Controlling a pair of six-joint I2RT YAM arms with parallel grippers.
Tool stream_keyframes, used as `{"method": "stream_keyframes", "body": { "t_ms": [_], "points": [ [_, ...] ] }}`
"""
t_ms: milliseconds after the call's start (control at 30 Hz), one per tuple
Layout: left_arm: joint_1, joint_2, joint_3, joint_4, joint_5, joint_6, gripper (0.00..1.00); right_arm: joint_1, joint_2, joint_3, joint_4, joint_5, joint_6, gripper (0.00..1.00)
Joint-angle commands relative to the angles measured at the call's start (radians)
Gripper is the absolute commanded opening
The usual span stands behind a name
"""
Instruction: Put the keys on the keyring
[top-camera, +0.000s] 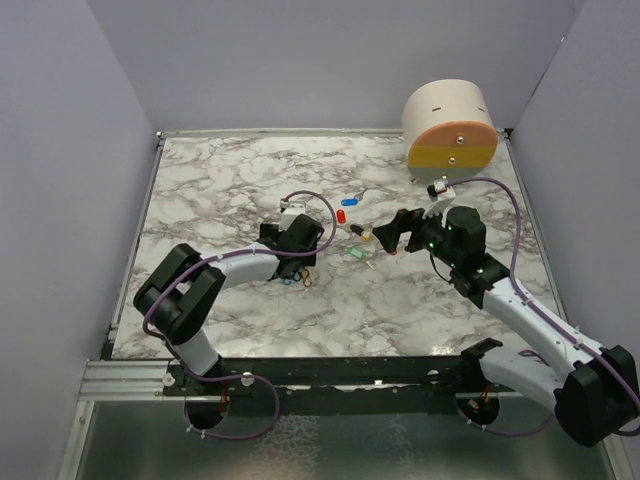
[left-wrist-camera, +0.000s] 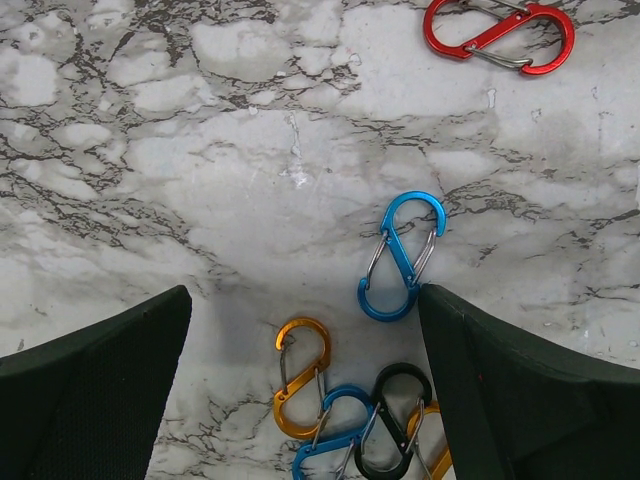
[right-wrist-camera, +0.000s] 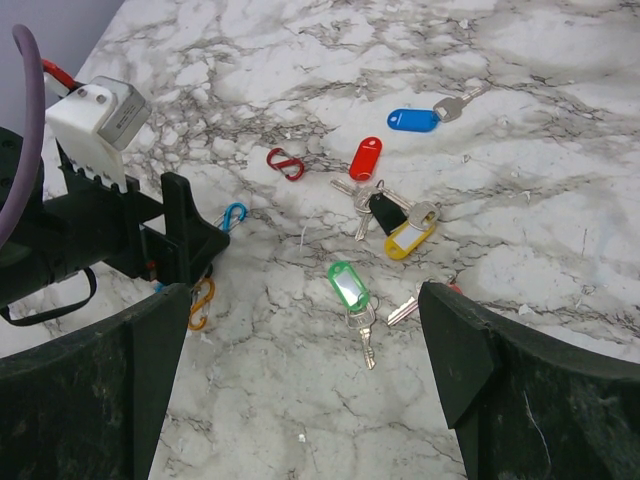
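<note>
The keys lie scattered mid-table, each on a coloured tag: blue, red, black, yellow and green. One more key lies half hidden by my right finger. My right gripper hangs open above the green key. The keyring is a bunch of linked S-shaped clips, with an orange clip at its left. My left gripper hovers open right over it, holding nothing. A blue clip and a red clip lie loose.
A cream drum with an orange and yellow face stands at the back right. Grey walls close in the marble table on three sides. The two grippers are close together near the middle.
</note>
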Motion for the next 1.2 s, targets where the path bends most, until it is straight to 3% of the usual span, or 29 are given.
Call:
{"method": "stream_keyframes", "body": {
  "t_ms": [0,200,433,567,800,1167],
  "points": [
    [-0.005,-0.032,-0.005,-0.076,-0.034,0.035,0.99,0.007,-0.012,0.007,-0.01,0.002,0.007,0.99],
    [-0.008,-0.087,0.073,-0.042,-0.033,0.106,0.99,0.007,0.019,0.011,-0.012,0.007,0.002,0.98],
    [-0.016,-0.162,0.096,0.041,0.04,0.148,0.96,0.007,0.088,0.023,-0.015,-0.006,0.007,0.88],
    [-0.017,-0.167,0.039,0.066,0.093,0.145,0.87,0.007,0.102,0.028,-0.019,-0.011,0.007,0.84],
    [-0.017,-0.153,-0.063,0.144,0.124,0.16,0.79,0.007,0.101,0.022,-0.011,-0.025,0.01,0.84],
    [-0.017,-0.072,-0.076,0.258,0.201,0.187,0.64,0.007,0.074,0.018,-0.024,-0.018,0.004,0.84]
  ]
}}
